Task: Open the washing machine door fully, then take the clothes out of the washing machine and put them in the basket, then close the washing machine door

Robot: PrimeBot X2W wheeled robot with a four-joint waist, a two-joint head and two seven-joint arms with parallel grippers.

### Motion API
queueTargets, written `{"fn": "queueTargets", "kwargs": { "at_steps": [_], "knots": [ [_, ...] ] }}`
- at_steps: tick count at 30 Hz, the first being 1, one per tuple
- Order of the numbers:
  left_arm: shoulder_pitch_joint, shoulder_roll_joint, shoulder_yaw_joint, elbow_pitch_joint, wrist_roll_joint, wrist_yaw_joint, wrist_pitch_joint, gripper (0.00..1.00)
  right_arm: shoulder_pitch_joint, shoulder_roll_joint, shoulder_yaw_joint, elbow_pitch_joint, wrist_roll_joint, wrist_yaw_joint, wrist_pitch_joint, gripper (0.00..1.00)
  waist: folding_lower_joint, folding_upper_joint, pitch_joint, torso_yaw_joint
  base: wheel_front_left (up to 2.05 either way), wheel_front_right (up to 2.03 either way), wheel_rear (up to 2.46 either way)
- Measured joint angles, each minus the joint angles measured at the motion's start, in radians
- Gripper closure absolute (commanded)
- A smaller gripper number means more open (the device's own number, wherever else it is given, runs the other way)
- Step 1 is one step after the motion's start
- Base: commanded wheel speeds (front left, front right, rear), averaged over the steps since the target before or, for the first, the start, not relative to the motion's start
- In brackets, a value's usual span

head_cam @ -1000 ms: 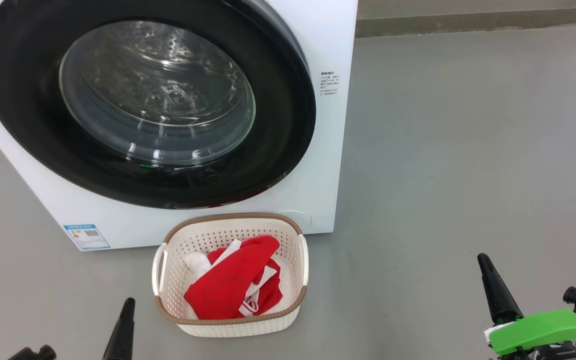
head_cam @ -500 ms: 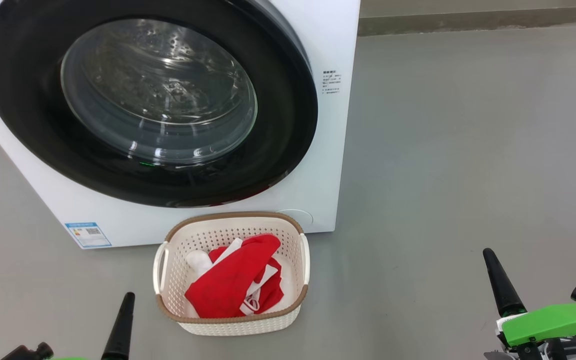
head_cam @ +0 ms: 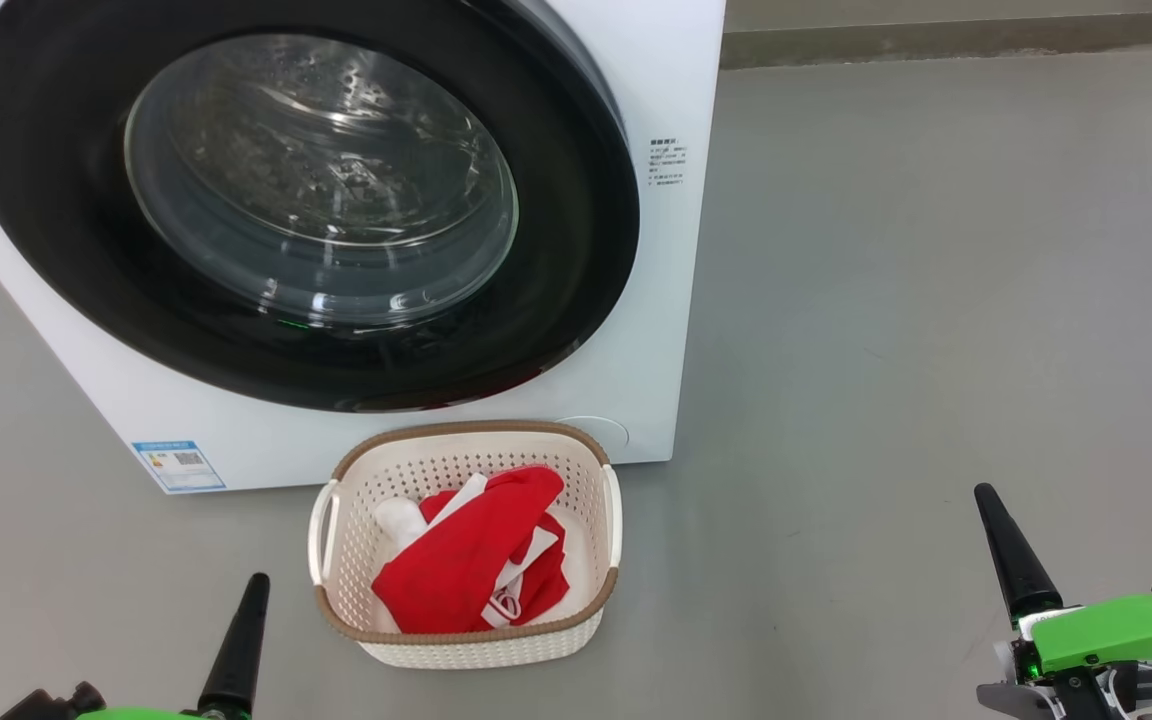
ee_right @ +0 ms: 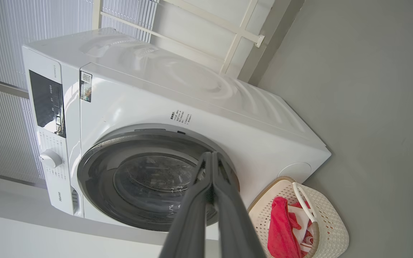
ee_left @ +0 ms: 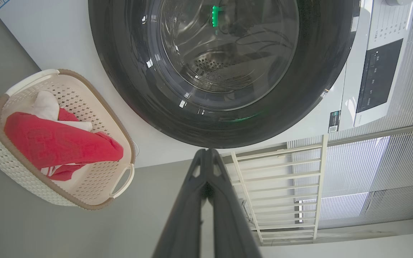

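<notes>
Door (head_cam: 66,200) shut, facing basket (head_cam: 466,430) just before washing machine (head_cam: 656,60); clothes (head_cam: 456,570) lie diagonal inside. Left gripper (ee_left: 206,152), right gripper (ee_right: 212,154) clamped closed, empty.

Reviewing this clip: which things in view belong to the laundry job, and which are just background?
Part of the job:
washing machine
washing machine door, looks closed
clothes, in the basket
left gripper and right gripper, both shut and empty

Just there:
white railing
slatted blinds
grey floor
</notes>
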Motion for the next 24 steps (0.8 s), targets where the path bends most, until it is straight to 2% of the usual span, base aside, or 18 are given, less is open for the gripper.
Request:
{"fn": "queueTargets", "kwargs": {
  "at_steps": [24],
  "knots": [
    [-0.037, -0.011, 0.025, 0.022, -0.217, -0.025, 0.062, 1.00, -0.031, 0.000, -0.037, 0.012, 0.244, 0.000, 0.065, 1.00, 0.0000, 0.0000, 0.005, 0.007, 0.00, 0.00, 0.00]
  ]
}}
